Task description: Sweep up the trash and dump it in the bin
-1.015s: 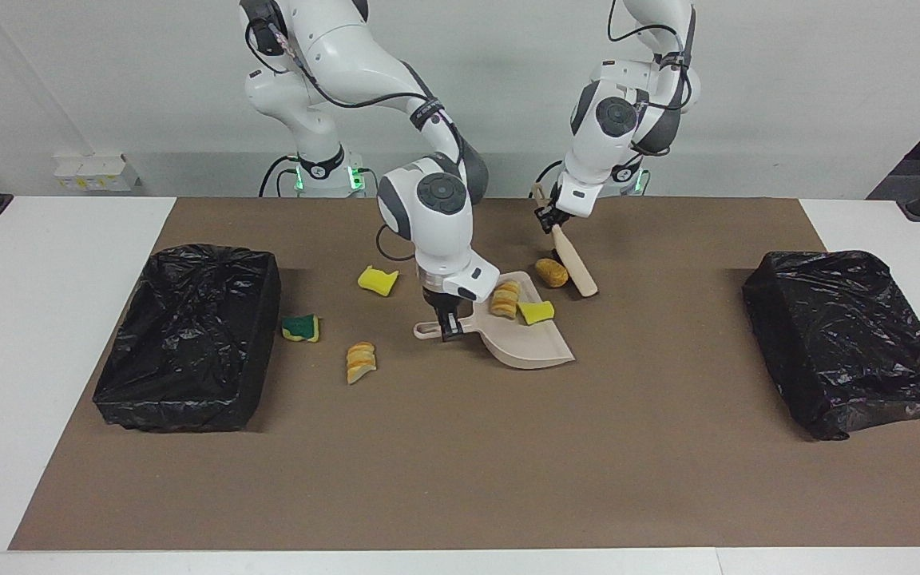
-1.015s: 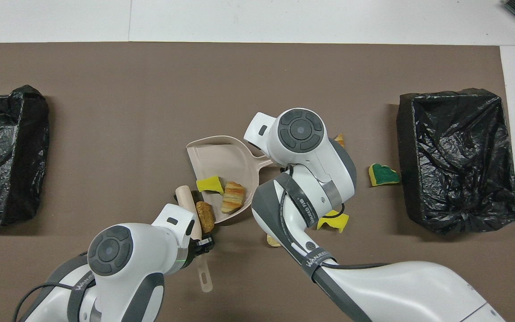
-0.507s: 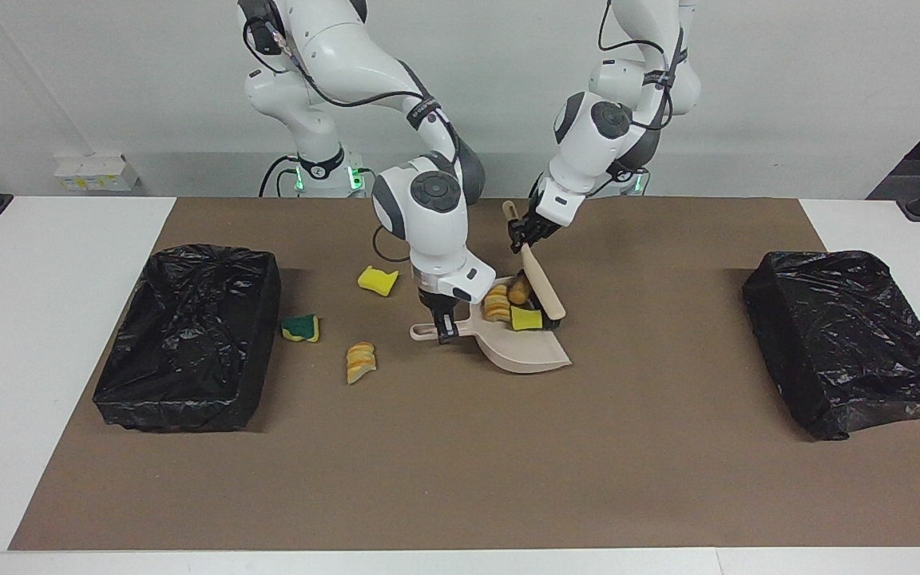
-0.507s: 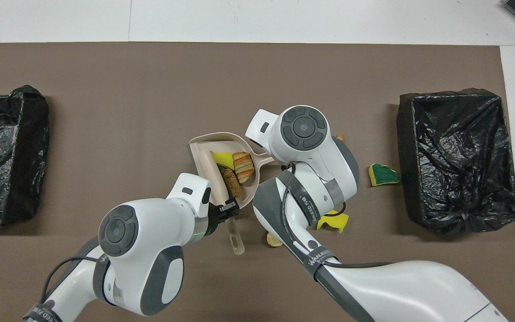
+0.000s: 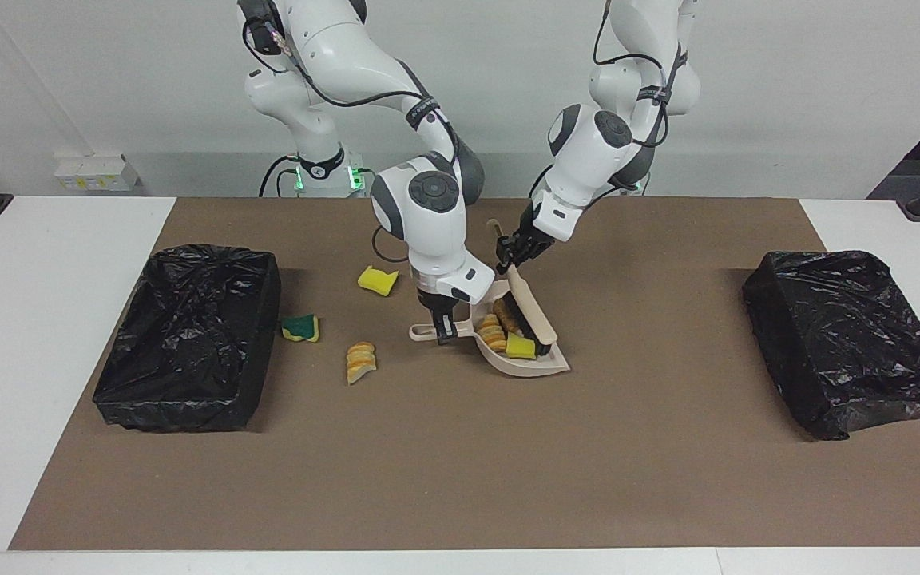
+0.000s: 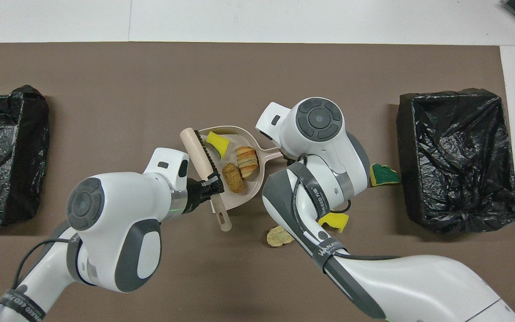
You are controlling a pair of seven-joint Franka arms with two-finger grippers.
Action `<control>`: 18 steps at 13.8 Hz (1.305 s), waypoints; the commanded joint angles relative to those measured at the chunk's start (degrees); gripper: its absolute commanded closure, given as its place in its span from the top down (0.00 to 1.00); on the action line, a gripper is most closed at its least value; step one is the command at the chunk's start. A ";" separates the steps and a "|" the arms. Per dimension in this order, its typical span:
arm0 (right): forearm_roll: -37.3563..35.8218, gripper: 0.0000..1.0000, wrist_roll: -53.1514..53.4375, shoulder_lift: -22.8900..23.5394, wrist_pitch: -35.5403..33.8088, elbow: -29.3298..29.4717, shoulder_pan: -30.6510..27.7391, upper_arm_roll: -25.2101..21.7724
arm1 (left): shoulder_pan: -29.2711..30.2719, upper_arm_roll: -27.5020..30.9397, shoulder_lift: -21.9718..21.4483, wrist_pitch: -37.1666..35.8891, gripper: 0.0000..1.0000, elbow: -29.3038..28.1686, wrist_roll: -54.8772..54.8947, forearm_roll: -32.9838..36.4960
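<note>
Your dustpan (image 5: 525, 361) is the thing to steer by, sitting mid-tabletop (image 5: 460, 479) on the brown mat. Inside it you've got three bits of trash: a yellow sponge piece (image 5: 521, 346) toward the open mouth, plus a striped bread chunk (image 5: 492, 331) and a darker brown chunk (image 5: 507, 316) closer to the closed back wall. The pan's handle (image 5: 422, 331) sticks out toward the right arm's end of the tabletop, and your right pincer (image 5: 444, 329) is clenched on it. Your left pincer (image 5: 508, 254) is clamped on the brush (image 5: 529, 307) partway along its handle, and the brush lies lengthwise across the pan, bristles facing the scraps, long axis running along the pan's mouth, with the handle end tilting up toward the robots. Loose trash outside the pan: a yellow sponge (image 5: 378, 279) and a green-and-yellow sponge (image 5: 300, 327) off the handle side, a striped bread piece (image 5: 361, 361) also off the handle side, farther from the robots than those two, and a tan scrap (image 6: 278, 235) nearer the robots than the pan. One black-lined bin (image 5: 188, 335) sits past the handle end, the other black-lined bin (image 5: 847, 339) well apart from the pan toward the left arm's end; I can't see any trash in either.
</note>
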 commanded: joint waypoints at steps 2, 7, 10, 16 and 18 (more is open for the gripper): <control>3.94 0.00 -2.48 -2.31 0.24 -0.52 -2.97 0.68 | 7.24 0.00 -2.13 -13.99 0.00 5.30 2.21 11.17; 4.92 0.00 -11.34 -10.65 -6.42 -3.07 -9.56 0.59 | 13.94 0.00 -2.13 -22.54 0.00 8.75 15.02 16.82; 4.92 0.00 -16.26 -14.43 -11.53 -3.16 -16.76 0.68 | 12.72 -0.44 -6.51 -22.91 0.00 3.06 15.58 16.91; 4.92 0.00 -25.06 -17.79 -16.46 -3.07 -31.43 0.59 | -3.42 -0.62 -15.31 -16.76 0.00 -11.19 4.45 16.83; 4.92 0.00 -30.31 -17.79 -16.55 -3.07 -36.26 0.51 | -9.58 -0.62 -15.23 -13.78 0.00 -13.48 -3.71 16.83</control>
